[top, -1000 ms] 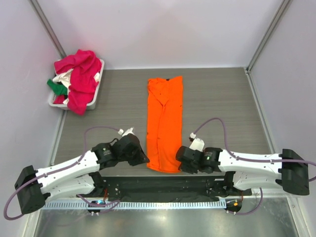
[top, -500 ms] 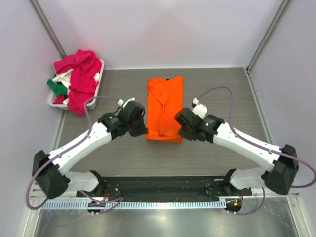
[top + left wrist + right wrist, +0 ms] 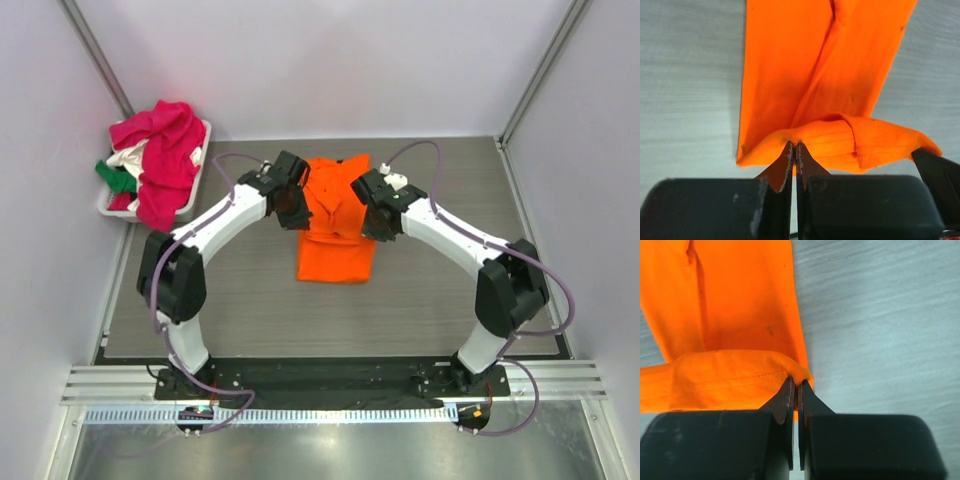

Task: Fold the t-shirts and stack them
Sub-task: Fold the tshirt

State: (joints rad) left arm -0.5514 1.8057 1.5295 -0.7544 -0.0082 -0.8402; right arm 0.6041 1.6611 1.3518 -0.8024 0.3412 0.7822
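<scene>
On the table, one orange shirt, half folded; left gripper and right gripper each pinch its edge. Far left, one full basket.

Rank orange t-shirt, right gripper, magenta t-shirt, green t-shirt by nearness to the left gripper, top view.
1. orange t-shirt, in the left gripper.
2. right gripper, across the shirt.
3. magenta t-shirt, in the basket.
4. green t-shirt, basket's far-left edge.

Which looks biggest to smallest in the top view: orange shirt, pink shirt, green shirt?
1. Orange shirt and pink shirt: about alike. One is folded over and the other crumpled, so I won't rank them.
2. Green shirt: clearly smallest, only a scrap shows.
</scene>
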